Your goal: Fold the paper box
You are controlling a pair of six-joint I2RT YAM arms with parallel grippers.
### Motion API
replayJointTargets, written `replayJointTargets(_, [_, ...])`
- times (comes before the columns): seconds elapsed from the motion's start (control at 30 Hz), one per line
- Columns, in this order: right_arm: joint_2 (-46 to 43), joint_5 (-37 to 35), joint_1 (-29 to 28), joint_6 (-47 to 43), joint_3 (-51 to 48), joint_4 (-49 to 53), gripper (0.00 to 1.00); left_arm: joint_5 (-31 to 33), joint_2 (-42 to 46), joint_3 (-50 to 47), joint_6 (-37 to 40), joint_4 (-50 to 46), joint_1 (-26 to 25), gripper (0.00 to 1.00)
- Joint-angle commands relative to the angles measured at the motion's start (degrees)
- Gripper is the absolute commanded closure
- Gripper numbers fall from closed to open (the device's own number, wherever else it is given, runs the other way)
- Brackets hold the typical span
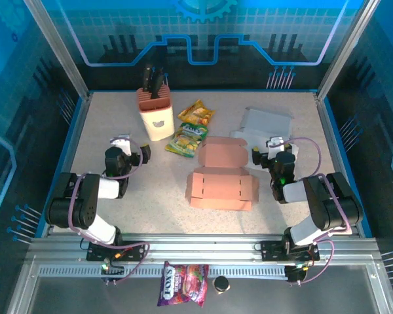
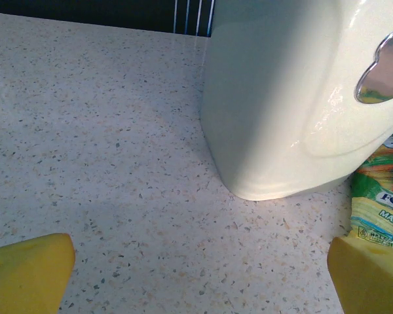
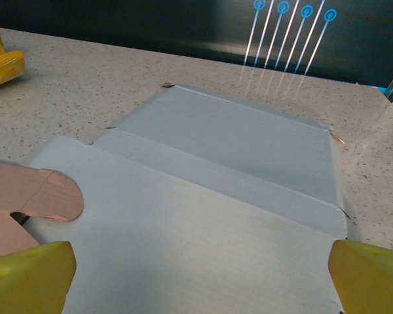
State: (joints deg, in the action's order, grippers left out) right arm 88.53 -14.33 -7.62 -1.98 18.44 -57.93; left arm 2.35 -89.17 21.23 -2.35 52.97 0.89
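Top view, left arm: base at the near-left edge, elbow folded low, forearm reaching up the table [image 1: 92,131]. Left gripper [image 1: 132,146] low over bare surface, aimed toward the knife block [image 1: 156,112], jaws spread wide with nothing between.
Top view, right arm: matching folded posture at the near-right edge. Right gripper [image 1: 267,148] low at the near edge of the grey cardboard blank [image 1: 267,120], jaws spread wide, empty.
Top view, task item: pink paper box [image 1: 220,178] lying flat and unfolded at table centre, between the two grippers, nearer the right one.
Top view, clutter: orange snack packet [image 1: 196,114] and green snack packet [image 1: 187,139] just right of the knife block. Candy bag [image 1: 183,284] and small dark cap [image 1: 221,283] on the rail in front of the bases.
Left wrist view, fingers: yellow fingertips [image 2: 27,271] in both lower corners, far apart, bare speckled table between.
Left wrist view, ahead: cream knife block [image 2: 275,98] close and upright, shiny metal badge [image 2: 383,72] on its face, green snack packet [image 2: 380,203] at its right foot.
Right wrist view, fingers: yellow fingertips [image 3: 27,275] in both lower corners, far apart, gripping nothing.
Right wrist view, ahead: grey cardboard blank [image 3: 216,196] flat beneath and beyond, creases running across. Rounded tab of the pink paper box [image 3: 49,195] overlapping its left edge. Yellow wrapper [image 3: 1,59] at far upper left.
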Motion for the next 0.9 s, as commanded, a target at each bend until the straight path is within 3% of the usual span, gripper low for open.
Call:
replayJointTargets(0.0, [0.5, -1.8, -0.9, -0.4, 0.3, -2.2, 0.00, 0.8, 0.1, 0.5, 1.6, 0.2, -0.3, 0.01])
replayJointTargets(0.73, [0.2, -1.8, 0.7, 1.8, 2.7, 2.8, 0.00, 0.8, 0.1, 0.6, 1.6, 0.2, -0.3, 0.01])
replayJointTargets(0.87, [0.0, -0.2, 0.6, 0.9, -0.8, -4.2, 0.00, 0.7, 0.5, -0.8, 1.5, 2.6, -0.3, 0.01])
